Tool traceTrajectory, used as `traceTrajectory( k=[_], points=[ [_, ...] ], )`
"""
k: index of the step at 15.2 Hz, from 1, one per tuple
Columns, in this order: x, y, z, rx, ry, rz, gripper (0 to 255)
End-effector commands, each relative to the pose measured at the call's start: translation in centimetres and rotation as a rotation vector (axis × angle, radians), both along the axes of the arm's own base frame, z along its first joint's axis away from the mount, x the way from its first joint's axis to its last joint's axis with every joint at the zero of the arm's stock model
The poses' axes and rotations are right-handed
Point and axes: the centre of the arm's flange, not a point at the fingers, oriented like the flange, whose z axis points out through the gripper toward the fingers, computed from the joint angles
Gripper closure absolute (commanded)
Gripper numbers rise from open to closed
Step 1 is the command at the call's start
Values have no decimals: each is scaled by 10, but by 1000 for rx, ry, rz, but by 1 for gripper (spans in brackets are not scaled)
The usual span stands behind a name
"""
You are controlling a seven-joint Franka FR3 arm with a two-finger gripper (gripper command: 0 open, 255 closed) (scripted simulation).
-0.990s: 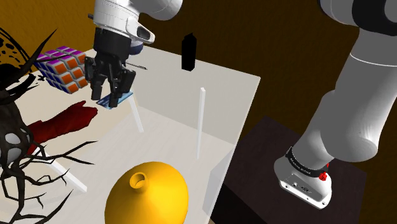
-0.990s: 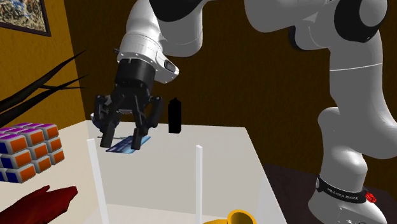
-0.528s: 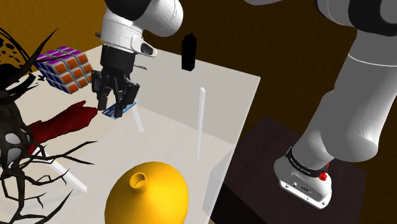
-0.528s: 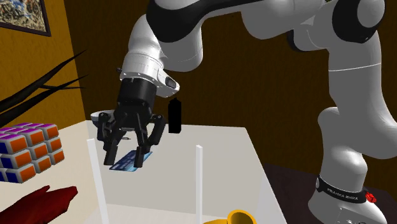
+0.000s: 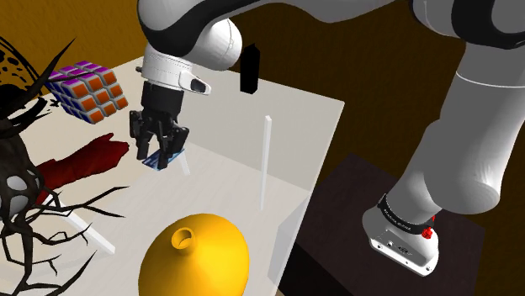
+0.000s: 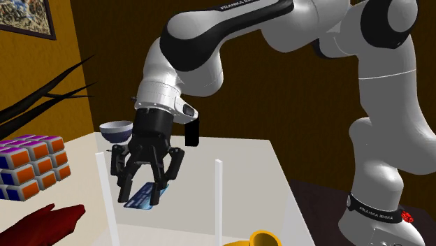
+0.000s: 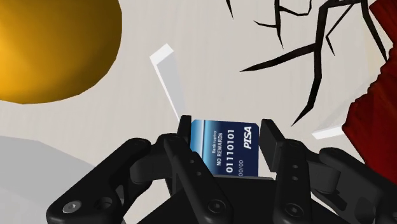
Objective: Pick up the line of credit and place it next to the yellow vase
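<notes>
1. Two black fingers (image 7: 181,153) of the all-black gripper (image 7: 227,141) stand a narrow gap apart and clasp a blue rectangular card (image 7: 230,151) by its long edges; the card bears white print reading "01110101", "PISA" and "NO REWARDS".
2. In the shoulder view the gripper (image 5: 160,156) points down over the white table (image 5: 303,109), with the card (image 5: 154,161) pinched at its tip and tilted.
3. In the second exterior view the gripper (image 6: 143,198) hangs over the near part of the tabletop, and the card (image 6: 142,196) slants between the fingertips and appears clear of the surface.
4. The round yellow vase with a small neck (image 5: 198,256) sits near the shoulder view's lower edge, well apart from the card; in the wrist view its yellow body (image 7: 51,44) lies on the table beyond the fingers.
5. A thin white upright post (image 5: 266,160) stands between the card and the table's right edge in the shoulder view.
6. A dark red lumpy object (image 5: 84,160) lies just beside the gripper on the shoulder view's left.
7. A black spiky branching ornament (image 5: 25,210) spreads across that view's left edge.
8. A multicoloured puzzle cube with orange, purple and white tiles (image 5: 88,88) rests at the table's far left corner.
9. A tall black box (image 5: 249,69) stands upright near the table's far edge.
10. A small dark blue bowl with a pale inside (image 6: 117,131) shows behind the arm's wrist in the second exterior view.
</notes>
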Motion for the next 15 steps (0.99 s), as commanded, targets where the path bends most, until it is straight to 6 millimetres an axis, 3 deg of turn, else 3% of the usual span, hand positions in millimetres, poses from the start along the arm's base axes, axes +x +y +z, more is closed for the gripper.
traceTrajectory(
  k=[1,15],
  points=[
    [1,1,-10,0,0,0,255],
    [1,1,-84,0,0,0,255]
  ],
)
